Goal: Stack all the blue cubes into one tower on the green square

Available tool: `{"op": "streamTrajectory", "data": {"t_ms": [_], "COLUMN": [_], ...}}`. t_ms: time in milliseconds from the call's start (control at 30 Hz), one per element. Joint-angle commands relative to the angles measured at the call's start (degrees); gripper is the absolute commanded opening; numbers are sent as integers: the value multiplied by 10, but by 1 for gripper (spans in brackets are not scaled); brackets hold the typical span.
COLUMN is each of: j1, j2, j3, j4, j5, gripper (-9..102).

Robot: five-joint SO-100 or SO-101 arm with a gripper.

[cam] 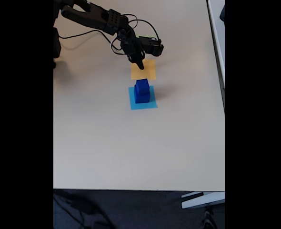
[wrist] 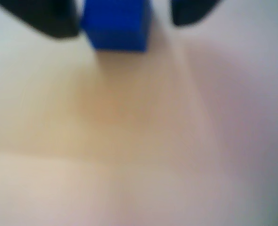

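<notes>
In the fixed view, a stack of dark blue cubes (cam: 141,90) stands on one light-blue square (cam: 143,103) on the counter (cam: 131,143); two levels show clearly, and whether there is a third I cannot tell. One orange square (cam: 144,70) lies just behind it. The tool (cam: 140,65) hangs above the orange square, its fingers closing on a blue cube. In the blurred wrist view, one blue cube (wrist: 116,26) sits between the two dark fingertips (wrist: 54,23).
</notes>
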State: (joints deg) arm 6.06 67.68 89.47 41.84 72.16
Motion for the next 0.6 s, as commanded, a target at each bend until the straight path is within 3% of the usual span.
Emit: {"op": "streamTrajectory", "data": {"t_ms": [0,567], "j1": [4,4], "j2": [7,5], "j3": [-7,2], "j4": [-4,-14], "j5": [4,6], "gripper": [8,5]}}
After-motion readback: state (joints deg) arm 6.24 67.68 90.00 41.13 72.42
